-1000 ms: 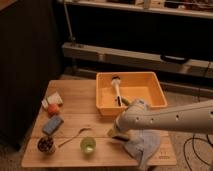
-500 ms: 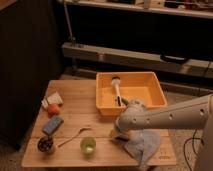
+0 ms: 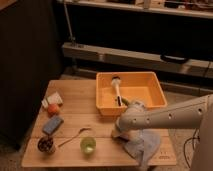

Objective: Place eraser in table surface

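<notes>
My gripper (image 3: 119, 134) is at the end of the white arm (image 3: 165, 116) that reaches in from the right. It is low over the light wooden table surface (image 3: 75, 120), just in front of the yellow bin and at the left edge of a blue cloth. The eraser does not show; it may be hidden under the gripper or the wrist.
A yellow-orange bin (image 3: 150, 100) with a brush (image 3: 118, 87) stands at the back. A blue cloth (image 3: 144, 145) lies front right. A green cup (image 3: 88, 145), spoon (image 3: 75, 136), dark cup (image 3: 46, 144), blue-grey slab (image 3: 52, 125), orange ball (image 3: 53, 109) and white wedge (image 3: 52, 98) lie to the left.
The arm has shifted slightly, with the gripper a little lower by the cloth. Nothing else on the table has moved.
</notes>
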### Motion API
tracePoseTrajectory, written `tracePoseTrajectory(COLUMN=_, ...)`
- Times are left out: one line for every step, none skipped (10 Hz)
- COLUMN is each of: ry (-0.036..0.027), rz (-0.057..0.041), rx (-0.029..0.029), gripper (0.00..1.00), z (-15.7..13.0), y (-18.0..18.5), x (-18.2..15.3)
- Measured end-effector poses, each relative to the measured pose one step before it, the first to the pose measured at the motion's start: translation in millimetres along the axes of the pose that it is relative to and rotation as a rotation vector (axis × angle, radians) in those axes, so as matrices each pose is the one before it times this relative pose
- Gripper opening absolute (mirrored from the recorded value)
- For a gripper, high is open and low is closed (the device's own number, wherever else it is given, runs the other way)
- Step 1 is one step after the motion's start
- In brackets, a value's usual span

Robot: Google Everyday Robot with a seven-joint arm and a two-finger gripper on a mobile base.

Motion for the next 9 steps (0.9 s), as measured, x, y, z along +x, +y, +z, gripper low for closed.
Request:
tracePoseTrajectory(ry=-0.00620, rz=0.00498, rx=0.00180, gripper=0.18, z=-4.41, y=-2.03, x=-2.97)
tracePoseTrajectory(ry=-0.00681, rz=0.00577, rx=-0.00428, gripper=0.08, z=-4.69, y=-1.28, x=-5.13)
tracePoseTrajectory(ry=-0.01058, rz=0.00740, rx=-0.00743, gripper=0.02, z=-5.27, y=-0.74, x=-6.77)
tracePoseTrajectory(ry=-0.01953, rz=0.02639, rx=-0.01740, gripper=0.00, z=-10.09, y=-5.04, x=-7.38)
tracePoseTrajectory(ry=-0.02701, rz=0.04176, rx=-0.02782, gripper=0.00, z=-15.30, y=-9.05, x=-12.37)
tracePoseTrajectory(ry=-0.01535, rz=0.02859, rx=-0.01990, gripper=0.00, z=-12.04, y=-8.07, x=-10.50)
tracePoseTrajectory(ry=-0.01975, rz=0.02315, rx=-0.01690, gripper=0.00, z=-15.26, y=-8.32, x=-13.50)
tracePoseTrajectory(ry=-0.02898, rz=0.01086, rx=-0.00870, gripper=0.00, z=-18.66, y=-5.24, x=-15.45)
tracePoseTrajectory(ry=-0.02829, rz=0.00835, rx=0.00161, gripper=0.00, z=-15.50, y=-3.41, x=-9.84)
